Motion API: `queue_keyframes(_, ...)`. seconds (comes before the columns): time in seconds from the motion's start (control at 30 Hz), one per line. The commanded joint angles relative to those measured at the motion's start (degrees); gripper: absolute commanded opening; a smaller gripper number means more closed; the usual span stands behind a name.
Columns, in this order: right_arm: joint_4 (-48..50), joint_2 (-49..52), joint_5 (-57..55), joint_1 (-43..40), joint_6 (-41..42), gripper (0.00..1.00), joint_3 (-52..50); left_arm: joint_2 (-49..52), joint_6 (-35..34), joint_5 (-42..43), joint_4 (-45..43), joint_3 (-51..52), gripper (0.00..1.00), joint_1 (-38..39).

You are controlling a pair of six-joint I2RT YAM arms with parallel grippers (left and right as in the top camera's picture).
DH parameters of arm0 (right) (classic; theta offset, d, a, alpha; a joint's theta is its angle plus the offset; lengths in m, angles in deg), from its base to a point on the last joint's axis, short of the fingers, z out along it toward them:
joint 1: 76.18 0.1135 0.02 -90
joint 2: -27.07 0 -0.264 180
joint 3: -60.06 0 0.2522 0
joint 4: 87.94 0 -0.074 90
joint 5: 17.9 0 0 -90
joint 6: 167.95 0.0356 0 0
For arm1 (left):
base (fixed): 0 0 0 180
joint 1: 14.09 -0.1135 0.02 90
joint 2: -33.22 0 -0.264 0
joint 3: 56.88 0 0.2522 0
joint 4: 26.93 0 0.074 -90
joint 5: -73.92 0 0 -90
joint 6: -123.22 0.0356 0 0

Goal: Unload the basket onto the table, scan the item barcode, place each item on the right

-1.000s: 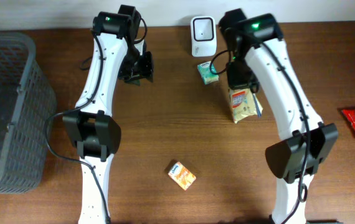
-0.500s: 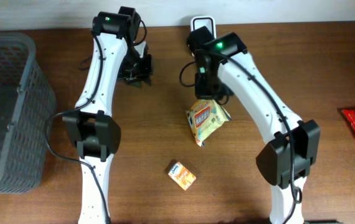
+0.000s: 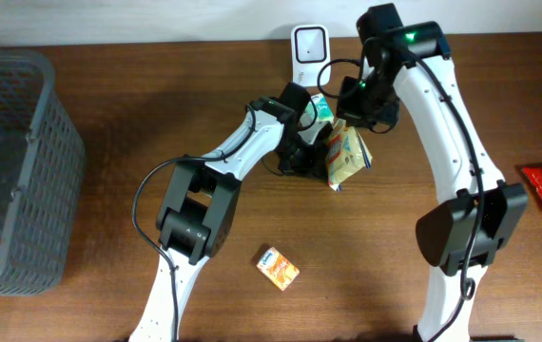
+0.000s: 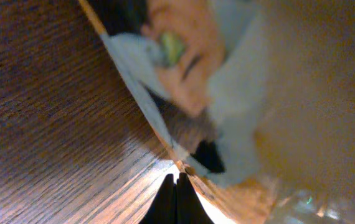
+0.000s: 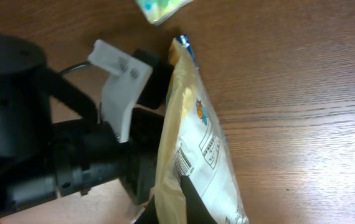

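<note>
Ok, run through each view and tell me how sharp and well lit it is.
Overhead: sharp, even light, soft shadows on the table. Left wrist: heavily blurred, the snack bag a smear, bright glare beside the left gripper. Right wrist: fairly sharp, the bag's print clear, left side dark.

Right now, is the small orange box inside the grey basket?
No, the orange box lies on the bare table, well apart from the basket.

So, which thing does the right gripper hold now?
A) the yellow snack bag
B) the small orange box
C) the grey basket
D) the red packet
A: the right gripper is shut on the yellow snack bag, while the small orange box lies apart, untouched.
</note>
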Motion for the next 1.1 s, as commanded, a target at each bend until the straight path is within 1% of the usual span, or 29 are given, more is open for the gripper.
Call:
queue_keyframes(0.0, 1.2, 0.8, 2.8, 2.9, 1.3, 0.04, 1.2, -0.3, -1.7, 0.8, -3.3, 0.9, 0.00, -0.2)
queue_keyframes(0.03, 1.9, 1.4, 2.9, 3.8, 2.3, 0.04, 1.1, -0.3, -1.8, 0.7, -3.8, 1.1, 0.00, -0.2)
queue_keyframes(0.1, 3.4, 1.9, 2.9, 5.6, 3.3, 0.04, 1.1, -0.3, -1.9, -5.0, -3.6, 1.2, 0.00, -0.2)
queue_keyframes(0.13, 4.4, 1.9, 2.9, 6.8, 3.8, 0.08, 1.1, -0.3, -1.9, -8.6, -3.3, 1.2, 0.00, -0.3)
queue_keyframes(0.17, 5.2, 1.9, 2.9, 8.0, 3.8, 0.15, 1.1, -0.3, -1.9, -13.7, -3.1, 1.2, 0.00, -0.5)
queue_keyframes(0.2, 5.5, 1.9, 2.6, 8.9, 3.8, 0.17, 1.1, -0.3, -1.9, -20.5, -1.8, 1.2, 0.00, -1.5)
queue_keyframes(0.27, 6.6, 1.9, 2.5, 8.9, 3.8, 0.18, 1.1, -1.1, -1.9, -28.3, 4.8, -1.0, 0.00, -5.3)
queue_keyframes(0.3, 7.0, 1.9, 2.5, 8.8, 3.8, 0.27, 1.1, -1.7, -1.9, -31.0, 9.1, -3.9, 0.00, -8.0)
queue_keyframes(0.33, 7.0, 1.9, 2.5, 8.8, 3.7, 0.30, 1.1, -2.4, -1.9, -33.5, 12.9, -7.1, 0.00, -10.4)
queue_keyframes(0.4, 7.1, 1.9, 2.2, 8.8, 1.7, 0.33, 1.5, -3.9, -1.9, -36.6, 19.5, -13.6, 0.00, -14.9)
queue_keyframes(0.43, 6.4, 1.8, -0.5, 8.7, 0.3, 0.43, 2.6, -4.8, -2.1, -38.0, 23.0, -17.6, 0.00, -17.5)
queue_keyframes(0.47, 4.5, 1.8, -2.4, 7.8, 0.2, 0.46, 4.8, -5.4, -2.1, -38.2, 25.9, -20.9, 0.00, -19.2)
queue_keyframes(0.5, 2.4, 1.8, -2.3, 5.6, -0.6, 0.46, 7.2, -5.9, -2.1, -38.2, 30.3, -26.0, 0.00, -21.4)
queue_keyframes(0.53, 0.4, 1.8, -1.9, 3.5, -2.4, 0.47, 8.4, -6.0, -2.1, -38.2, 32.5, -28.5, 0.00, -21.9)
queue_keyframes(0.57, -1.1, 1.8, -1.6, 1.5, -3.8, 0.52, 8.5, -6.0, -2.1, -37.7, 33.7, -29.9, 0.00, -22.0)
queue_keyframes(0.6, -2.3, 1.8, -1.1, 0.1, -4.7, 0.55, 8.5, -6.0, -2.1, -37.3, 34.1, -30.2, 0.05, -21.8)
queue_keyframes(0.67, -3.2, 1.8, -0.9, -1.1, -8.0, 0.55, 7.2, -5.9, -2.0, -34.2, 34.1, -30.2, 0.21, -20.9)
queue_keyframes(0.7, -2.4, 1.8, -1.1, -1.1, -8.0, 0.54, 5.0, -5.9, -2.0, -32.9, 34.1, -30.2, 0.27, -20.1)
queue_keyframes(0.73, -0.1, 1.9, -1.1, -0.5, -8.0, 0.37, 0.6, -5.9, -2.0, -32.0, 34.1, -30.1, 0.32, -18.8)
queue_keyframes(0.77, 2.7, 1.9, -0.7, 0.2, -8.0, 0.18, -3.6, -5.9, -2.1, -32.0, 34.1, -30.0, 0.21, -17.2)
queue_keyframes(0.8, 5.9, 1.9, -0.7, 1.0, -6.8, 0.14, -8.2, -5.9, -2.5, -32.0, 34.2, -29.6, 0.08, -15.8)
queue_keyframes(0.83, 9.7, 1.9, -0.7, 1.5, -4.7, 0.11, -13.4, -5.9, -6.2, -32.0, 34.2, -28.9, 0.01, -14.1)
queue_keyframes(0.87, 14.3, 1.9, -0.3, 1.5, -3.5, 0.08, -18.4, -5.9, -9.0, -32.0, 33.3, -27.0, 0.00, -11.6)
queue_keyframes(0.93, 20.3, 1.9, -0.1, 1.3, -3.5, 0.06, -24.3, -5.9, -9.0, -31.9, 28.9, -21.6, 0.00, -7.3)
queue_keyframes(1.0, 24.1, 1.9, -0.7, 1.3, -3.5, 0.06, -28.8, -5.9, -9.4, -30.5, 20.9, -13.7, 0.00, -2.6)
queue_keyframes(1.07, 25.0, 1.9, -4.1, 1.2, -3.5, 0.06, -31.4, -5.9, -9.6, -30.2, 16.7, -8.2, 0.00, -0.3)
